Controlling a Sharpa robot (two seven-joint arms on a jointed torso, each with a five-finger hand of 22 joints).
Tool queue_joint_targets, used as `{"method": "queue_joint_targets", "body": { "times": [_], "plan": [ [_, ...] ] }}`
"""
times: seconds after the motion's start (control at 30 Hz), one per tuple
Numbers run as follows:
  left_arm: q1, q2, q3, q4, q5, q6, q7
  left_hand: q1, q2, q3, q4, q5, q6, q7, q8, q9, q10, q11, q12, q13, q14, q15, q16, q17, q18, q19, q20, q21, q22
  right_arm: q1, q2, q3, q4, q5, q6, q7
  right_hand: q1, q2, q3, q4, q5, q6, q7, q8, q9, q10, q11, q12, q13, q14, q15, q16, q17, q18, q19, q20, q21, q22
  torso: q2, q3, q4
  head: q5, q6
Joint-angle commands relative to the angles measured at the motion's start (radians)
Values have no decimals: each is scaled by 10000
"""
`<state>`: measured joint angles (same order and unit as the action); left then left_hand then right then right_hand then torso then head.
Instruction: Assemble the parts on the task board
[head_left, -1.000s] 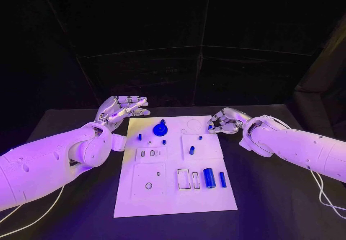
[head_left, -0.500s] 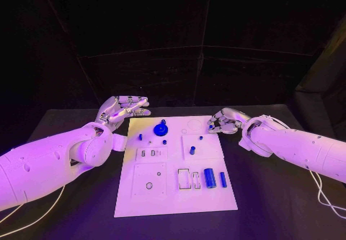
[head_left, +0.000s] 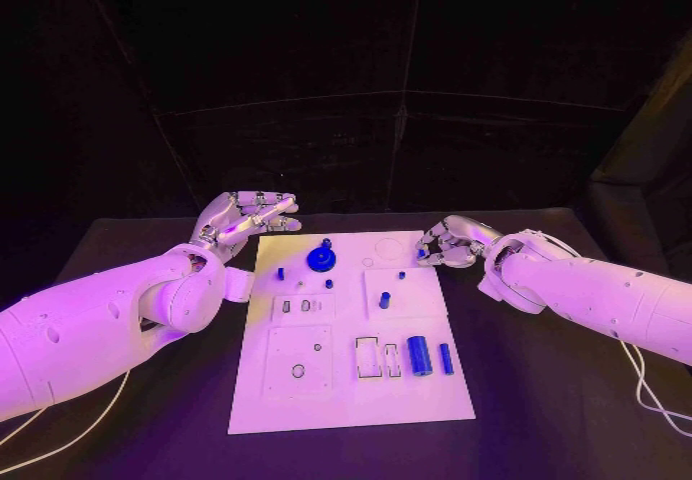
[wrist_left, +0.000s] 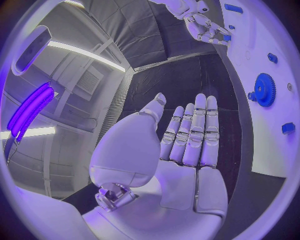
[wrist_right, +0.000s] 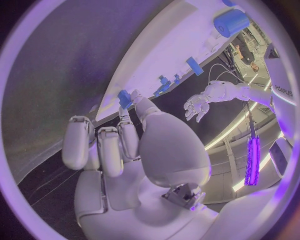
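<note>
Nothing has moved: the right hand (head_left: 450, 243) still pinches a small blue part (wrist_right: 125, 98) at the board's (head_left: 351, 400) two o'clock corner; the left hand (head_left: 245, 217) stays open, empty.

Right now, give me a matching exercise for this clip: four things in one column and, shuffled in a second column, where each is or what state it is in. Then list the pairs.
Column 1
1. left hand
2. right hand
3. blue gear
4. large blue cylinder

Column 2
A. lying on the near part of the task board, beside a thinner blue pin
B. holds nothing, fingers extended, past the board's far left corner
C. sits on the board's far part
D. pinches a small blue part at the board's far right edge

Pairs: 1-B, 2-D, 3-C, 4-A
</note>
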<state>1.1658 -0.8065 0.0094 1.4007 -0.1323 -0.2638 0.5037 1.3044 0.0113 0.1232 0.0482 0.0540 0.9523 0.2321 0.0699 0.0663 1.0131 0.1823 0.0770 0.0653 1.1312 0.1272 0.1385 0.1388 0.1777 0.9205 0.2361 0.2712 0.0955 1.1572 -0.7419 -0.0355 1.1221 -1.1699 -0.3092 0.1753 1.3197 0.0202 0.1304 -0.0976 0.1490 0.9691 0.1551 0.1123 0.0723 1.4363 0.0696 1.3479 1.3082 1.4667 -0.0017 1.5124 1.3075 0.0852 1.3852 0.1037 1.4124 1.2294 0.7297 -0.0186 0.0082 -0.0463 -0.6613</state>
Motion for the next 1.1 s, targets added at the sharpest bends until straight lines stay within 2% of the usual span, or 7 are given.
{"method": "queue_joint_targets", "body": {
  "times": [0.03, 0.5, 0.9, 1.1],
  "plan": [
    [13, 2, 9, 17, -36, 110, 22, 24, 50, -13, -69, 19, 49, -12, -17, 0, 25, -44, -16, -4, -26, -3, -45, 16, 64, -22, 24, -68, -16, 19, -7, 4, 19, -112, 62, -93, -93, -1, 26, 23, -69, 44, 3, 10, -9, 13, -37, 19, 584, 729, -64, 59, 1049, -125, 42, -31, 59, 3, 2, -1, -2, -7, -3],
    [13, -1, 9, 17, -36, 98, 40, 21, 54, -10, -72, 20, 44, -8, -21, -1, 22, -41, -20, -6, -25, -2, -53, 19, 63, -22, 24, -71, -21, 19, 10, 4, 1, -207, 98, -140, -101, 26, 50, 16, -75, 130, -25, 32, -6, 28, -57, 40, 605, 732, -78, 64, 1065, -129, 52, -42, 68, 20, -1, 1, 6, -13, -23],
    [13, -8, 9, 23, -36, 95, 46, 21, 54, -10, -72, 20, 44, -8, -21, -1, 22, -41, -20, -6, -25, -2, -53, 19, 63, -22, 24, -71, -21, 19, 26, 4, 26, -312, -43, -33, -98, 340, 337, -13, -105, 910, -288, 279, 51, 88, -277, 100, 675, 744, -253, 77, 1121, -145, 101, -187, 113, 108, 0, 6, -2, -9, -41],
    [13, -13, 9, 22, -36, 93, 47, 21, 54, -10, -72, 20, 44, -8, -21, -1, 22, -41, -20, -6, -25, -2, -53, 19, 63, -22, 24, -71, -21, 18, 22, 5, 145, -269, -500, -84, -131, 452, 444, 3, -116, 1074, -366, 299, 47, 110, -346, 115, 696, 749, -315, 81, 1142, -146, 106, -249, 116, 114, 1, 11, -7, -1, -50]
  ]
}}
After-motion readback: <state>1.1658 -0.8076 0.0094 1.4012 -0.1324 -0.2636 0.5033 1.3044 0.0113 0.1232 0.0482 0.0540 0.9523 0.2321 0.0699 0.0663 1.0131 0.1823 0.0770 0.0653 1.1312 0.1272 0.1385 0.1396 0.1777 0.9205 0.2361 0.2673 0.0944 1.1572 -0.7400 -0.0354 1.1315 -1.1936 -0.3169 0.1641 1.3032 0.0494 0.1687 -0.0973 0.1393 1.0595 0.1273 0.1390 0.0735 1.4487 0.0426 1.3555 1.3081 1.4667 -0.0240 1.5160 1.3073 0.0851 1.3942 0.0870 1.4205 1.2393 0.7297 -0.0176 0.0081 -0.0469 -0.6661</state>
